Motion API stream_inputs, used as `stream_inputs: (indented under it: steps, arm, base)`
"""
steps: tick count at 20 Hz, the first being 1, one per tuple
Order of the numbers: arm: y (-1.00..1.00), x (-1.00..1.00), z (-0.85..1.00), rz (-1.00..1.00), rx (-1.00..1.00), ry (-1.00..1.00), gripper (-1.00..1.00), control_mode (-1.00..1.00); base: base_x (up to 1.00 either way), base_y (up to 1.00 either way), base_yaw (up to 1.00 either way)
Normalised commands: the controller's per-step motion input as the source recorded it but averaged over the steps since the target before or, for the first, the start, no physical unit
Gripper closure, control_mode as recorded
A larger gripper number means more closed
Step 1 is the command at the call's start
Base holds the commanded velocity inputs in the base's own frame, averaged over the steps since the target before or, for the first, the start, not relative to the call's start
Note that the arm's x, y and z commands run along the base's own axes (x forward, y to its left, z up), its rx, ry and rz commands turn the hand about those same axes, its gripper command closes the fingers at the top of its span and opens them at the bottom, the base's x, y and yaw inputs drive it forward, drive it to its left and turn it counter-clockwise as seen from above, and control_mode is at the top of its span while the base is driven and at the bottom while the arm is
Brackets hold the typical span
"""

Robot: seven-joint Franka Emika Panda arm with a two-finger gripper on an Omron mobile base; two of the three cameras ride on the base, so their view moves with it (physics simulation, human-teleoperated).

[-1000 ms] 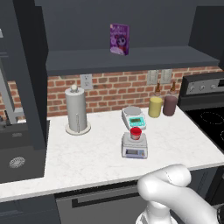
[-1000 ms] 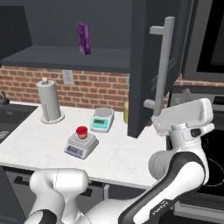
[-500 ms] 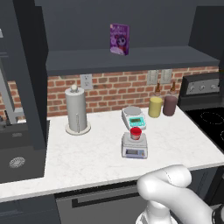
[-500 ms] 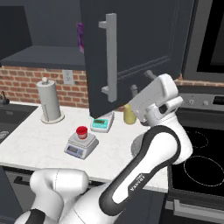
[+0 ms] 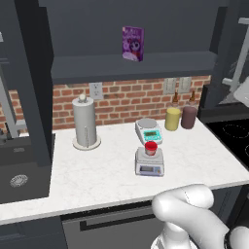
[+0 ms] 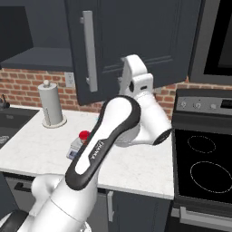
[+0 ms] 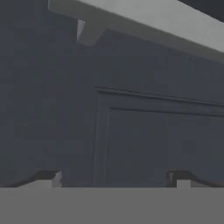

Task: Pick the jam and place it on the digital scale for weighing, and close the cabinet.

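The jam [image 5: 151, 147], a small red jar, stands on the square platform of the grey digital scale [image 5: 149, 164] in the middle of the counter; from the right it shows as jam [image 6: 84, 135] on the scale [image 6: 76, 147]. The dark cabinet door [image 6: 136, 41] with its silver bar handle [image 6: 89, 50] hangs partly swung over the opening. My arm [image 6: 120, 120] reaches up with its hand against the door's face. In the hand view my gripper [image 7: 114, 178] is open, its tips wide apart right before the door panel [image 7: 157, 140], the handle [image 7: 144, 21] crossing above.
A purple box [image 5: 132, 43] stands on the cabinet shelf [image 5: 131, 68]. A white scale [image 5: 149, 130], a yellow canister [image 5: 171, 118], a dark canister [image 5: 188, 116] and a paper towel roll [image 5: 85, 122] line the brick wall. The sink [image 5: 19, 175] lies left, the stove [image 6: 204, 158] right.
The cabinet door has swung further toward shut, moving left in the right base view, and my hand has followed it. Jam and scale have not moved.
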Motion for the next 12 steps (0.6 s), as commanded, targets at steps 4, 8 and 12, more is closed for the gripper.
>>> stream_inputs:
  steps: [4,8,12]
  arm:
    - [0.77,0.72,0.03,-0.31,-0.2,0.25,-1.0,-1.0]
    - [0.63,0.75,0.0,-0.3,-0.19,0.18,-1.0,-1.0]
    - [0.49,0.72,0.0,-0.25,-0.15,0.07,-1.0,-1.0]
  base:
    - [0.0,0.0,0.0]
    - [0.0,0.0,0.0]
    - [0.0,0.0,0.0]
